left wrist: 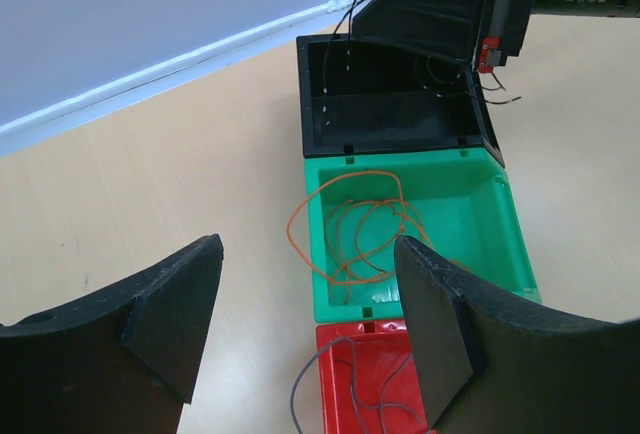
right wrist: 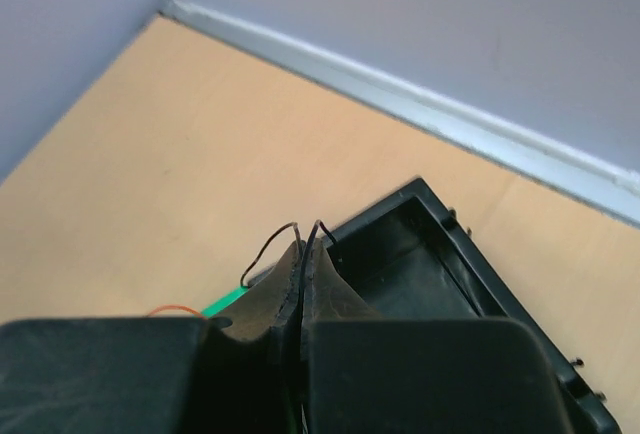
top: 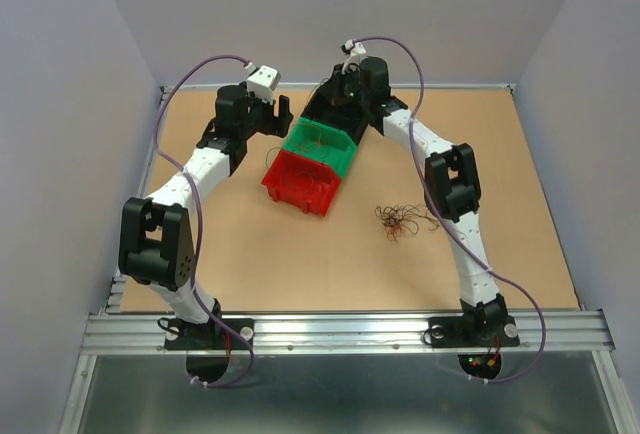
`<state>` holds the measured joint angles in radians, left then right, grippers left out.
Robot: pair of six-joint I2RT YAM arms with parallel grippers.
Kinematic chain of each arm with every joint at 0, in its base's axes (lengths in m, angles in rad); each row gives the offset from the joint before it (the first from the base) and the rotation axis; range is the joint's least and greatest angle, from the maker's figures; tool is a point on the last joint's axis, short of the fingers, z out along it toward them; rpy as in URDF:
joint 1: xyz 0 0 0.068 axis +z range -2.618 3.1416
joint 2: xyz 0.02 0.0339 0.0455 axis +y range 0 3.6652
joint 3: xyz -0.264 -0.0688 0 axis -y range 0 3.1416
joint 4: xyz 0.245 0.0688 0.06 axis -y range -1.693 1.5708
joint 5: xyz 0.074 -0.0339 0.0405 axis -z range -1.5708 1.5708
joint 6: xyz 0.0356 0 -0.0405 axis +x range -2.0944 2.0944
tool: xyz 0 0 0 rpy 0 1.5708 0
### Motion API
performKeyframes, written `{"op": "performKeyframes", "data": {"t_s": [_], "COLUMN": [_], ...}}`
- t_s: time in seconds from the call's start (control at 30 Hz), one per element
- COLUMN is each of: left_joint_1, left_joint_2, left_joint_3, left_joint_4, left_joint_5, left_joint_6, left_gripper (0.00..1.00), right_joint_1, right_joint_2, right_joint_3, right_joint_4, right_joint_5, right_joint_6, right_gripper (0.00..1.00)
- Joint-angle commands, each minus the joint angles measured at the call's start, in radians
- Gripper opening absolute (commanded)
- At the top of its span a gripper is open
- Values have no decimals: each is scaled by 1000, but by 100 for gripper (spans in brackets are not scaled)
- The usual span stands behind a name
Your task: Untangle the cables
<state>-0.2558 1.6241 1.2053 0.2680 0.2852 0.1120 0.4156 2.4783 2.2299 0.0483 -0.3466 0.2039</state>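
We see the cables (top: 403, 221) as a small, loose knot of hair-thin strands, dark brown with red and orange mixed in, curled into springy loops on the bare table (top: 250, 244). The knot has no clear heading. It spreads a little wider across the table than front to back, so its long axis runs roughly left to right, and a few stray ends stick out towards the right arm's forearm.

It lies right of the red bin (top: 303, 179) and just beside that forearm, well apart from both grippers, which are at the far end by the row of bins.

The right gripper (right wrist: 302, 254) is closed tight over the black bin (right wrist: 420, 254), pinching a dark wire (right wrist: 265, 246) whose two free ends curl up and out from between the fingers.

The left gripper (left wrist: 308, 244) stands wide apart with nothing in it, above the table at the near-left edge of the green bin (left wrist: 480, 224).

An orange wire (left wrist: 365, 174) lies coiled in the green bin, with one loop spilling over its left wall onto the table. In the red bin we see a thin grey wire (left wrist: 300, 379), also arching out over the left rim.
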Motion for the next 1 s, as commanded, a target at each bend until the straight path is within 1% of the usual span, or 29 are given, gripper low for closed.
{"op": "performKeyframes", "data": {"t_s": [0.0,0.07,0.13,0.33,0.57,0.77,0.87,0.97], "left_joint_1": [-5,-5,-5,-5,-5,-5,-5,-7], "left_joint_2": [-6,-4,-6,-12,-10,-10,-6,-3], "left_joint_3": [50,51,50,46,48,51,53,56], "left_joint_4": [23,22,22,22,20,20,20,17], "left_joint_5": [5,5,6,8,11,16,12,12], "left_joint_6": [15,14,14,14,12,9,9,11], "left_gripper": [80,80,80,80,80,80,80,80], "right_joint_1": [5,0,-8,-63,-127,-161,-161,-161], "right_joint_2": [-143,-180,-180,-114,-72,45,62,54], "right_joint_3": [-214,-268,-276,-265,-352,-267,-239,-245], "right_joint_4": [356,415,436,484,577,590,594,594], "right_joint_5": [-58,-54,-63,-137,-189,-258,-272,-270], "right_joint_6": [54,65,78,185,276,350,370,367], "right_gripper": [1,1,1,0,0,1,1,1]}}
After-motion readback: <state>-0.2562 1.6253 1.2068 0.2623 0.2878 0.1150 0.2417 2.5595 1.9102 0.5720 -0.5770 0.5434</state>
